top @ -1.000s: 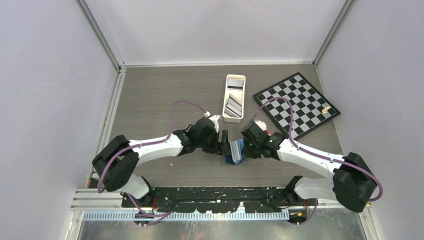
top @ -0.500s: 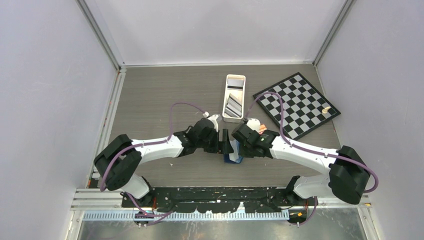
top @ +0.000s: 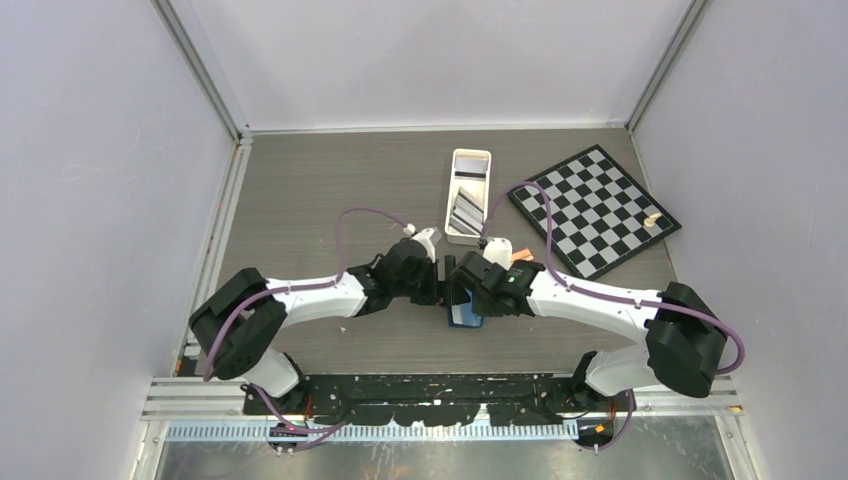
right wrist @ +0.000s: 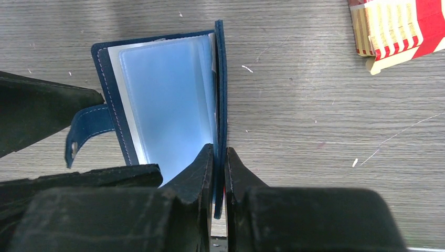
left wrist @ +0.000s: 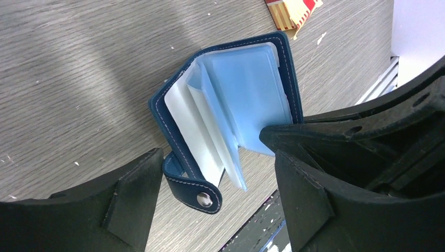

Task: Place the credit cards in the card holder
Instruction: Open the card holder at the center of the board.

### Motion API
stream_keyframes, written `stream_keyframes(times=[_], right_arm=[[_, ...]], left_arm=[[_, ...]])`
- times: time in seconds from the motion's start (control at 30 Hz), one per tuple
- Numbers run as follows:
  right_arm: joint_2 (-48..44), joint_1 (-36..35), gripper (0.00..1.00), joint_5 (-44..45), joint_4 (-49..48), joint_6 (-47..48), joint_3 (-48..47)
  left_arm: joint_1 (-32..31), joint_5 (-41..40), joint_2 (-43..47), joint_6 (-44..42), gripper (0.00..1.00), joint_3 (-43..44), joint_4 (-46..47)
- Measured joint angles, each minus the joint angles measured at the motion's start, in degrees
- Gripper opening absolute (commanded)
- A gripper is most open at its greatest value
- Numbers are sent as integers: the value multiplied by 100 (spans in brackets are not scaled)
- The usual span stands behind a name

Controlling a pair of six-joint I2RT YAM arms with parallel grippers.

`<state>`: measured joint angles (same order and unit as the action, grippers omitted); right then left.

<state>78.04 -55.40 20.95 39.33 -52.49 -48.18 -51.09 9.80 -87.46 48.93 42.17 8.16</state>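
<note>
From above, the card holder (top: 466, 307) lies open on the worktop (top: 320, 190) near its front edge, between the two arms, with its long axis running roughly near to far. The left claw (top: 441, 284) and right claw (top: 462, 292) meet over it. Well beyond it, the credit cards (top: 464, 211) lie in a white tray (top: 468, 153) whose long side also runs near to far, with a chessboard (top: 596, 209) to the tray's right.

In the left wrist view, the left claw (left wrist: 214, 157) gapes wide and grips nothing, its two fingers straddling the card holder (left wrist: 246, 89). The holder's pale blue sleeves are fanned up from the navy cover. Its long edges run up the picture with a slight tilt, and the strap (left wrist: 191, 190) with its snap points toward the camera. A red-and-yellow striped pack (left wrist: 292, 9) shows at the top edge.

In the right wrist view, the right claw (right wrist: 220, 170) is pinched nearly shut on the holder's right-hand cover edge, which stands up on its side. The card holder (right wrist: 165, 105) has its long axis running straight away from the camera, and its strap sticks out to the left.
</note>
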Motion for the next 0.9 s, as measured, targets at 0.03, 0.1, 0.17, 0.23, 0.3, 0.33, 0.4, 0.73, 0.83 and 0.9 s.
stream_keyframes(times=[0.03,0.1,0.17,0.23,0.3,0.33,0.4,0.73,0.83,0.9], right_arm=[[0,0,0,0,-2,-11,-2],[0,0,1,0,-2,-24,-2],[0,0,1,0,-2,-35,-2],[0,0,0,0,-2,-44,-2],[0,0,1,0,-2,-59,-2],[0,0,0,2,-2,-63,-2],[-2,0,3,31,11,-81,0],[-59,258,38,291,387,-289,105],[-122,595,44,313,463,-278,267],[-170,815,48,323,518,-247,378]], left_arm=[[0,0,-20,20,72,-2,24],[0,0,-90,46,62,-9,103],[0,-9,-181,61,53,-13,149],[0,-20,-282,70,40,-13,151],[0,-42,-374,83,25,-15,146],[2,-74,-407,81,18,-28,142],[11,-94,-415,122,5,-52,136],[11,-197,-385,140,0,-120,138],[11,-225,-323,138,0,-162,127],[11,-227,-278,131,0,-177,109]])
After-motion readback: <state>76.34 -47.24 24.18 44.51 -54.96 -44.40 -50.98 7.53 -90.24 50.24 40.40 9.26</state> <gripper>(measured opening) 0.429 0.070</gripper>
